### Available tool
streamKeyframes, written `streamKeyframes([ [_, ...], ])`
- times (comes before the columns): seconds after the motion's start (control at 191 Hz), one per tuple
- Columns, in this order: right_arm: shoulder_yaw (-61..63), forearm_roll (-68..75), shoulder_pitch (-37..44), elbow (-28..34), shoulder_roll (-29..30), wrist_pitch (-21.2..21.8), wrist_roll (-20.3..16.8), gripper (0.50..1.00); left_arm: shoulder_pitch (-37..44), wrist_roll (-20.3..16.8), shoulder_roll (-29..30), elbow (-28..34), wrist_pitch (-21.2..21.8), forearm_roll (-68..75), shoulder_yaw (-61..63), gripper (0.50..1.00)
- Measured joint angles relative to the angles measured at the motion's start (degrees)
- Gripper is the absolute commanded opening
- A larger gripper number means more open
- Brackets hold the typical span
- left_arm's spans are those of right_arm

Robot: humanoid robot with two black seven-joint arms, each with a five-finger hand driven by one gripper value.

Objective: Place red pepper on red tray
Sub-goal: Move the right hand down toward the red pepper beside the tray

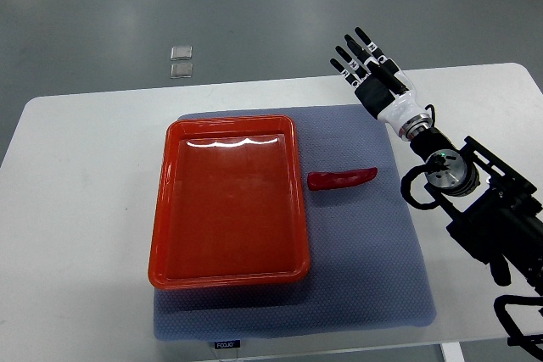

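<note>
So the red pepper (342,179) lies just right of the red tray (229,201), long axis crosswise; right hand (366,65) hovers beyond it, fingers spread, empty.

— How many trays are there?
— One red tray (170,201), and one red pepper (342,179) to its right.
— Mats?
— One blue mat (399,277) on one white table (76,209).
— Hands?
— One robot hand (373,74), at the far right.
— Anything on the floor?
— Two small clear squares (181,61), just beyond the table.
</note>
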Motion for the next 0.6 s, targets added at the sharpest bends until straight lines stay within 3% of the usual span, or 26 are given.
streamKeyframes([
  [0.388,-1.0,-1.5,0.9,0.1,-1.1,0.8,-0.5,0.919,0.0,0.0,0.0,-0.1,0.0,0.0,0.0,1.000],
  [0.598,-16.1,-16.2,8.4,3.6,-11.3,5.1,-6.0,0.919,0.0,0.0,0.0,-0.1,0.0,0.0,0.0,1.000],
])
